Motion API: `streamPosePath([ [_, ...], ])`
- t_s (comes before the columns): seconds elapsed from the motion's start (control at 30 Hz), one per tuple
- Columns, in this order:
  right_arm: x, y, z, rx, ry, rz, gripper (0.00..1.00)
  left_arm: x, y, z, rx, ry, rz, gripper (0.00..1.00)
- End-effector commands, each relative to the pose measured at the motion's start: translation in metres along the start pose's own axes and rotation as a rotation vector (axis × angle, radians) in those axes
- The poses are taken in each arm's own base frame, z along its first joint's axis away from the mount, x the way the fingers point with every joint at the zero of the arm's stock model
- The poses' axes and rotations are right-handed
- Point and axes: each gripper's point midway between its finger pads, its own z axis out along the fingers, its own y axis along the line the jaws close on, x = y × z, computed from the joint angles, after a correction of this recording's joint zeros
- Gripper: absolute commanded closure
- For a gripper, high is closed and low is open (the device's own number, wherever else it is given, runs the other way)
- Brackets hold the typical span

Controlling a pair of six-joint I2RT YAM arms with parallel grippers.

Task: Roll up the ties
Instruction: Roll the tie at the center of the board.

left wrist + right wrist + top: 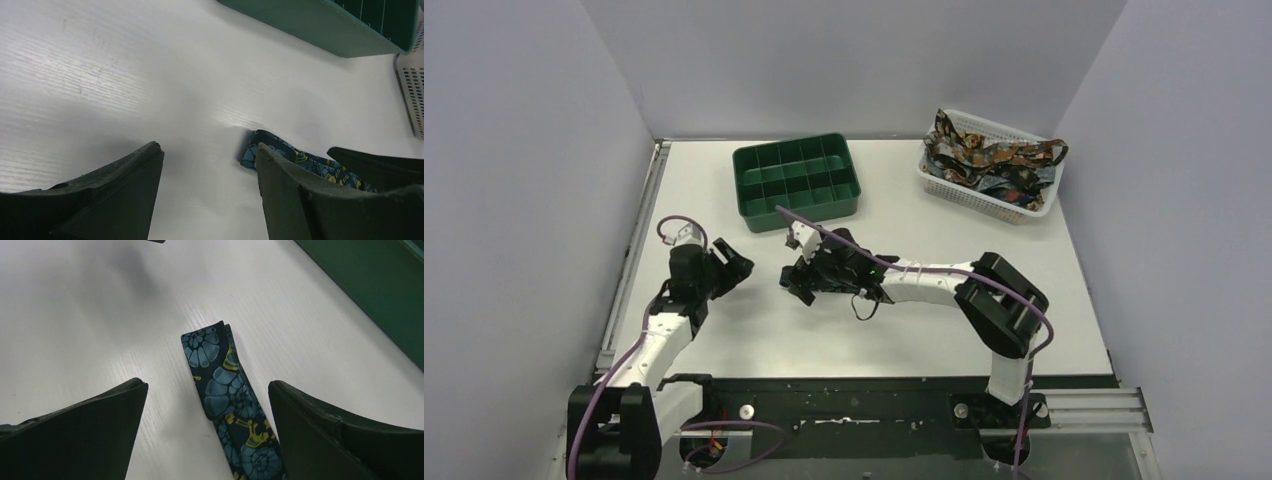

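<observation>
Tie (227, 405) lies flat on counter (75, 300), lower centre of right wrist view, under right tool (207, 385), spread and empty; left tool (209, 147) likewise apart; best to pinch folded end squarely, roll tight.

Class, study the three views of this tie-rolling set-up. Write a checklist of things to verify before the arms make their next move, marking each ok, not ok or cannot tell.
1. Left gripper open and empty: ok.
2. Right gripper open, holding nothing: ok.
3. Tie lies on the table, in line between the right jaws: ok.
4. Rest of that tie laid out straight: cannot tell, it runs out of view.
5. Green tray apart from the tie, compartments looking empty: ok.
6. Other ties are in the white basket: ok.
</observation>
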Motion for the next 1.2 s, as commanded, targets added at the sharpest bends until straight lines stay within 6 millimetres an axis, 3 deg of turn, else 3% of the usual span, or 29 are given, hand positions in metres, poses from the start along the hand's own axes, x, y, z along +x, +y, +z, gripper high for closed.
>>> streamPosePath([
  [0.0, -0.028, -0.01, 0.019, -0.056, -0.055, -0.275, 0.0, 0.004, -0.02, -0.009, 0.143, 0.063, -0.079, 0.34],
  [0.13, -0.015, -0.011, 0.034, -0.086, 0.008, -0.292, 0.0, 0.004, -0.021, -0.01, 0.154, 0.066, -0.087, 0.34],
  [0.27, 0.005, 0.0, 0.049, -0.16, 0.06, -0.298, 0.0, -0.002, -0.02, -0.01, 0.154, 0.061, -0.099, 0.34],
  [0.47, 0.027, -0.013, 0.068, -0.169, 0.114, -0.29, 0.04, -0.005, -0.016, -0.012, 0.144, 0.048, -0.111, 0.34],
  [0.8, 0.053, -0.009, 0.073, -0.245, 0.185, -0.327, 0.46, -0.002, -0.013, -0.013, 0.145, 0.051, -0.131, 0.34],
  [0.93, 0.045, -0.004, 0.069, -0.271, 0.167, -0.339, 0.68, 0.001, -0.011, -0.012, 0.14, 0.049, -0.14, 0.34],
  [1.03, 0.036, 0.008, 0.065, -0.31, 0.143, -0.342, 0.69, 0.004, -0.009, -0.01, 0.138, 0.059, -0.145, 0.34],
  [1.17, 0.044, 0.021, 0.061, -0.348, 0.174, -0.353, 0.63, 0.007, -0.006, -0.009, 0.133, 0.064, -0.148, 0.34],
])
